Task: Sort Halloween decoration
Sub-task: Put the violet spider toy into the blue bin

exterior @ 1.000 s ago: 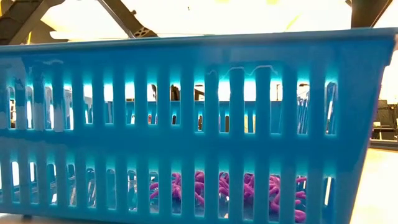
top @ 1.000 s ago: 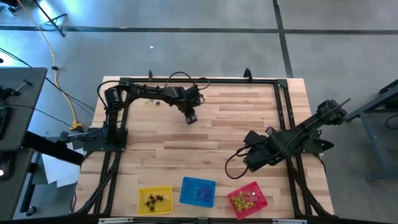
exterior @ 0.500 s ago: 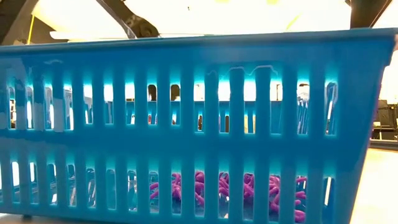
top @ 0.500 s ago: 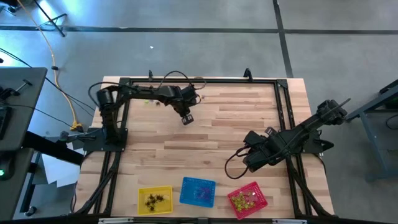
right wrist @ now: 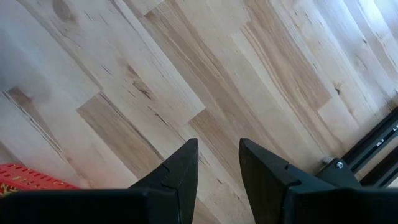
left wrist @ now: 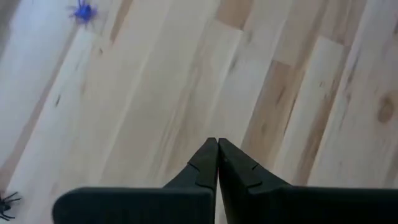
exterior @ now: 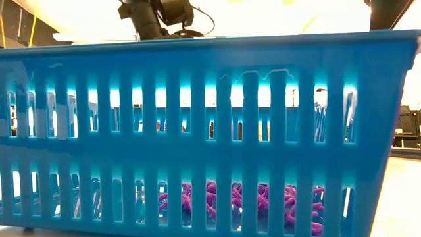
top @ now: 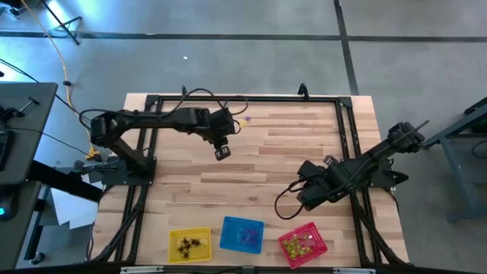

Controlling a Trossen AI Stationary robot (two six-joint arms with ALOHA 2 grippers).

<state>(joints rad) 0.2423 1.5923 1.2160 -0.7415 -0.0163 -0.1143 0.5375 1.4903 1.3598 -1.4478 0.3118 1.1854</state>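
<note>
Wooden table (top: 289, 152) inside a black frame; yellow basket (top: 189, 245), blue basket (top: 242, 234) and red basket (top: 303, 243) along the near edge. Left gripper (top: 221, 153) over the far-left boards — fingers pressed together, nothing between them. Loose Halloween decoration: a purple spider (left wrist: 83, 11) and a black spider (left wrist: 7, 202) on bare wood near it. Right gripper (right wrist: 217, 163) parked near the red basket — jaws apart, empty.
</note>
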